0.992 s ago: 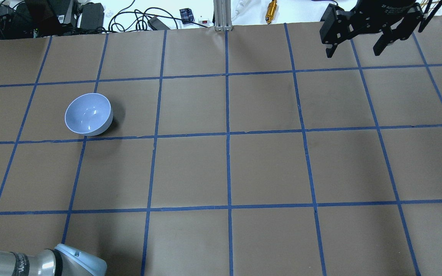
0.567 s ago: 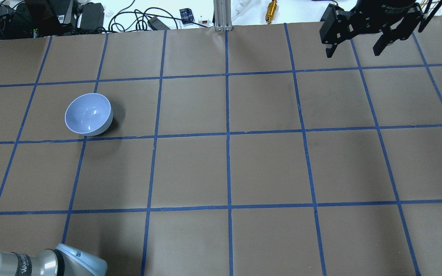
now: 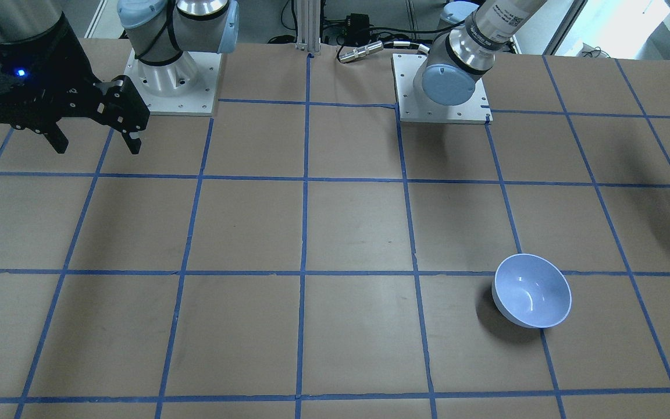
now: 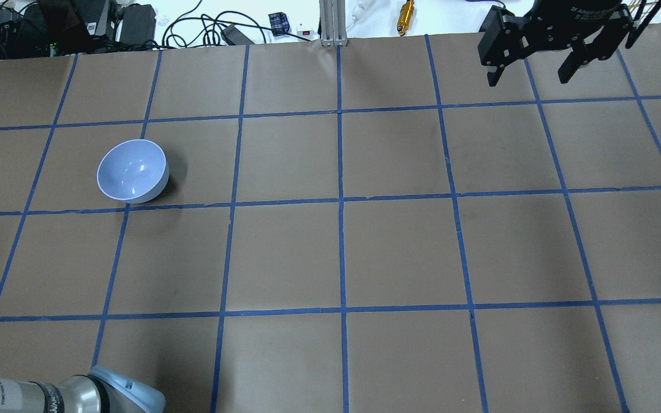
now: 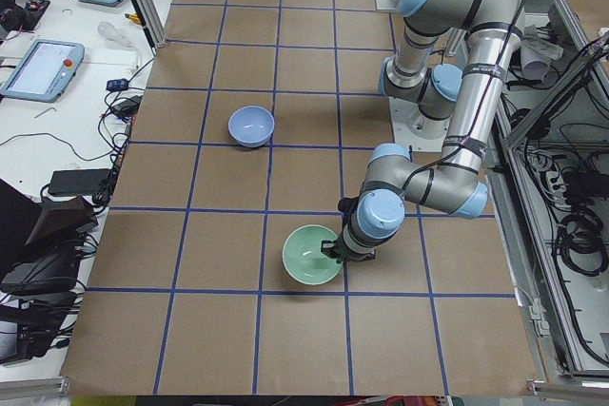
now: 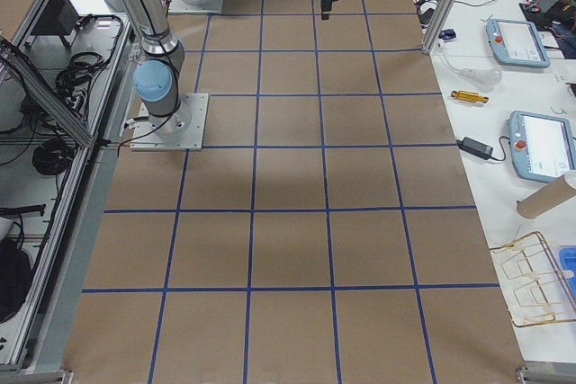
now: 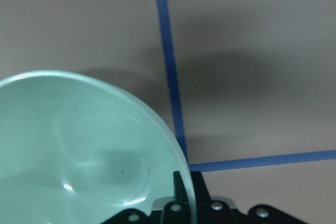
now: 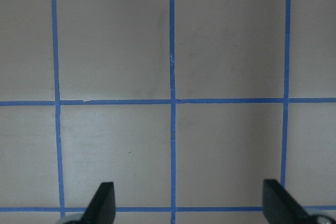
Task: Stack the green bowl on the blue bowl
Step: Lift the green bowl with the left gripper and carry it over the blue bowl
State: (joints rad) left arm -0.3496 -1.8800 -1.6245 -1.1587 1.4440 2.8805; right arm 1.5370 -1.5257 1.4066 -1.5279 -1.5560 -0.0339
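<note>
The blue bowl (image 4: 132, 171) sits right side up on the brown bench (image 4: 399, 252). It is on the robot's left half, and its near edge is just beside one of the blue tape lines (image 4: 341, 229).

The green bowl (image 5: 312, 256) is further out toward the left end of the bench, well apart from the blue bowl. It is open side up too. The left hand (image 5: 333, 251) is at the side of the green bowl nearest the robot and pinches its rim. In the left wrist view, two dark fingers show at the rim, and the bowl's shadow falls on the bench beside it. The bowl is lifted clear of the bench.

The right hand (image 4: 528, 77) is far away, high over the right half of the bench. Its two fingers are spread wide and point down at bare brown paper and tape lines.
</note>
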